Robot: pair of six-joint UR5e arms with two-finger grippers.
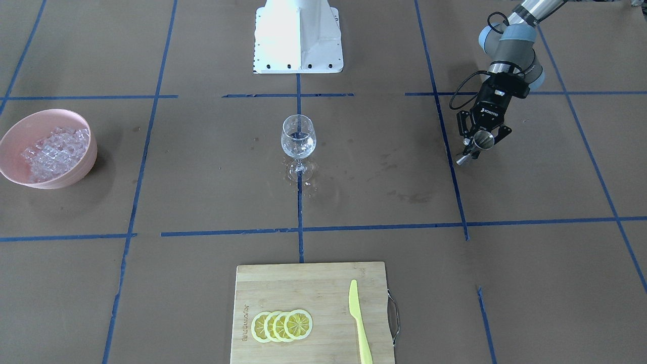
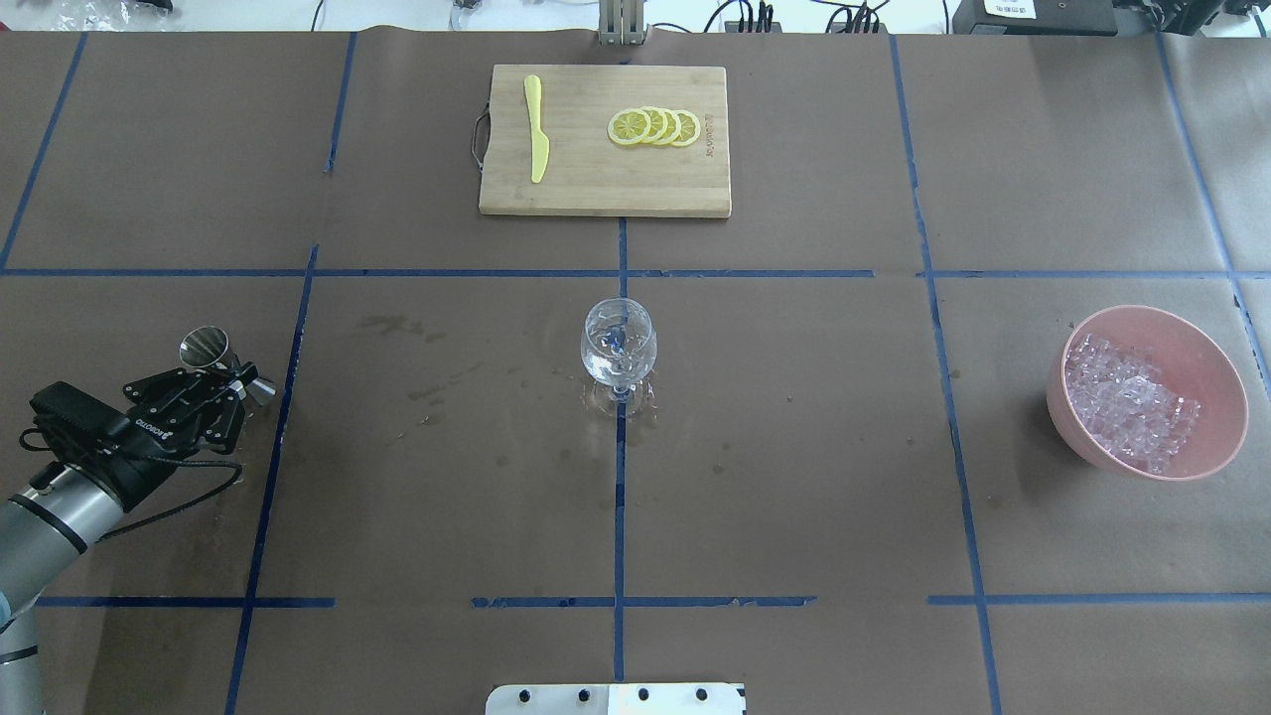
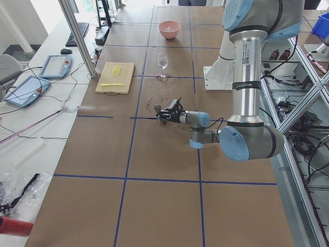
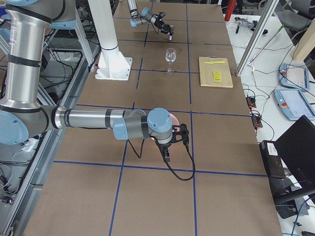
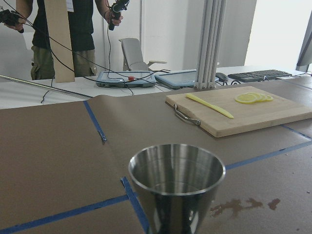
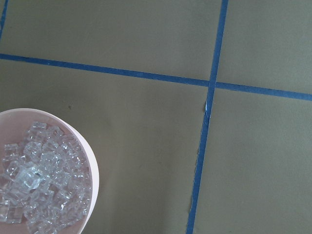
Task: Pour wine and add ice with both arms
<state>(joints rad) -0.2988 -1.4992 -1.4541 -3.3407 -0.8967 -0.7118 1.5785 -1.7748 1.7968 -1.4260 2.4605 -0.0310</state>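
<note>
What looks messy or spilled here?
Dark, dried-looking stains blotch the brown table cover between the wine glass and the left claw, which holds a metal cup. Wet-looking drops ring the glass's foot. Both look like splashes from pouring.

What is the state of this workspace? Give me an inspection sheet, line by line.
Surface: paper-covered table with a blue tape grid; dark stains near the centre.
Job's things: wine glass upright at centre; ice heaped in the pink bowl; steel jigger.
Clutter: cutting board with lemon slices and a yellow knife.
Grippers: left gripper shut on the steel jigger; right gripper by the pink bowl, its jaws cannot be judged.
Cables: black cable loops below the right gripper.
Surroundings: operator and teach pendants beyond the table.
</note>
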